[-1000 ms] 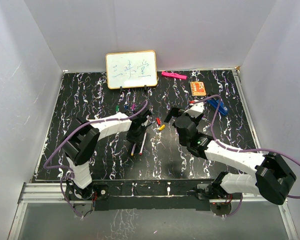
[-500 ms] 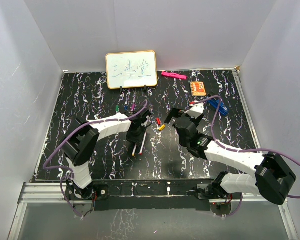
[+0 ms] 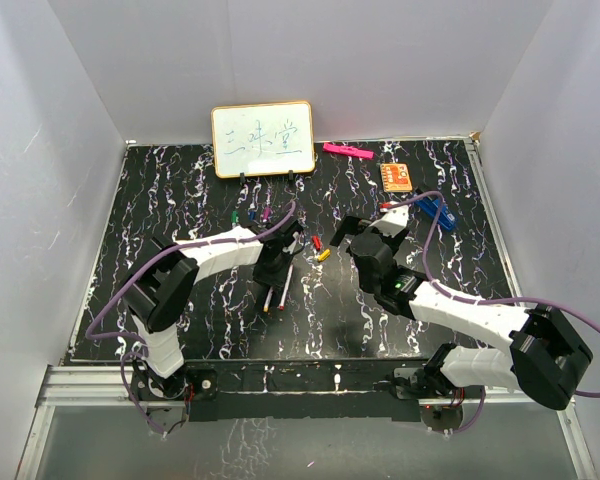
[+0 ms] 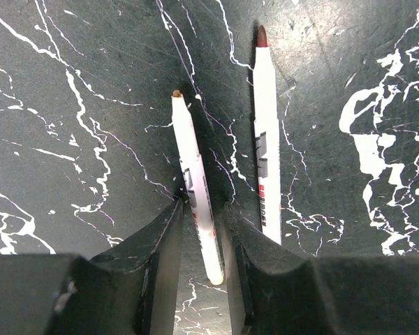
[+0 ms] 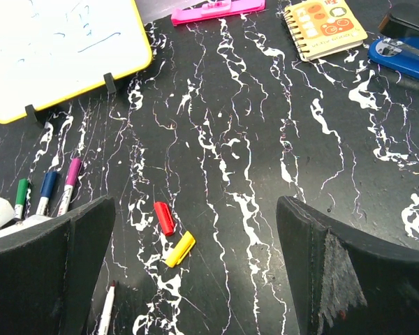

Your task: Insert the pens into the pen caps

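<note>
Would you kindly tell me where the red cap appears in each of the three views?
Top external: the red cap lies mid-table, between the two arms.
Left wrist: not in it.
Right wrist: lower left of centre.
Shared landmark, in the top and right wrist views: the yellow cap lies just beside it, nearer the arms' bases.

You've got a black marble-print tabletop: smooth, semi-gloss, finely scratched. Your pens are smooth white plastic with a slight sheen. Your left fingers and right fingers are matt black plastic, grainy, with a scuffed edge on the right one. The red cap and yellow cap are glossy plastic. The whiteboard is glossy.
</note>
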You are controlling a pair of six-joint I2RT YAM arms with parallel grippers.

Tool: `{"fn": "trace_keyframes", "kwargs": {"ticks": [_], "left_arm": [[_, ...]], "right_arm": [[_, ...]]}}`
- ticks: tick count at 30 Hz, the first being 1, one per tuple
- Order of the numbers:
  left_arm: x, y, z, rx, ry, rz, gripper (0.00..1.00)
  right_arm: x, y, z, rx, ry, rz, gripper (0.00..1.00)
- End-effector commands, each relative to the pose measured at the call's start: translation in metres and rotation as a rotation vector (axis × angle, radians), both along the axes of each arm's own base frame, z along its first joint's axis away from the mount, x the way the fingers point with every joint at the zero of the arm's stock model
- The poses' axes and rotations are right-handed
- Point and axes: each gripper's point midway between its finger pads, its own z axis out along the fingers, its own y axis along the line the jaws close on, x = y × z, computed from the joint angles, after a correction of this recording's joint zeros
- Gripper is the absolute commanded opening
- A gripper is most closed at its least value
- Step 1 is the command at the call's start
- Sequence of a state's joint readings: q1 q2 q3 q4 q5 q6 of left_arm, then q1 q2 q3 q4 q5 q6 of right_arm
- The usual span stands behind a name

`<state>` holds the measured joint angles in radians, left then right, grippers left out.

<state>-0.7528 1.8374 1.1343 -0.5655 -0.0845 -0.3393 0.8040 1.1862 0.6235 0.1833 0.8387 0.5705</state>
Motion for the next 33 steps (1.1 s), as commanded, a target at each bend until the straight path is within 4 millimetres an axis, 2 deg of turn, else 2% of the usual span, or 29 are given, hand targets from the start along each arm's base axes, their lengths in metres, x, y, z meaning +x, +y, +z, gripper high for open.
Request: {"fn": "trace_keyframes", "kwargs": {"ticks": [1,4,8,11,12,17,21,26,30,33], "left_arm": [[-0.070,0.064,-0.062,0.281,0.267,-0.023,0.25],[-0.071,0.067,-0.058,0.290,0.266,-0.020,0.22],[-0.076,0.069,-0.058,0.295,0.282,-0.018,0.14],[-0.075,0.068,-0.061,0.298,0.291,-0.020,0.01],[-0.075,0.067,-0.062,0.297,0.296,-0.022,0.00],[-0.073,0.060,-0.068,0.285,0.319,-0.039,0.00],[-0.067,0.055,-0.062,0.251,0.282,-0.043,0.00],[-0.053,0.045,-0.038,0.201,0.206,-0.053,0.00],[-0.034,0.032,-0.005,0.146,0.117,-0.063,0.00],[-0.022,0.024,0.022,0.096,0.045,-0.065,0.00]], "right_arm": [[0.004,-0.004,0.010,0.027,-0.033,-0.033,0.98],[0.004,-0.004,0.011,0.029,-0.034,-0.033,0.98],[0.004,-0.004,0.010,0.030,-0.032,-0.035,0.98],[0.003,-0.005,0.009,0.037,-0.031,-0.037,0.98],[0.003,-0.004,0.009,0.040,-0.032,-0.037,0.98],[0.002,-0.008,0.008,0.026,-0.027,-0.045,0.98],[0.000,-0.013,0.001,0.006,-0.003,-0.060,0.98],[-0.003,-0.015,-0.013,0.006,0.053,-0.086,0.98],[-0.005,-0.014,-0.027,0.001,0.127,-0.118,0.95],[-0.007,-0.009,-0.039,-0.005,0.190,-0.117,0.88]]}}
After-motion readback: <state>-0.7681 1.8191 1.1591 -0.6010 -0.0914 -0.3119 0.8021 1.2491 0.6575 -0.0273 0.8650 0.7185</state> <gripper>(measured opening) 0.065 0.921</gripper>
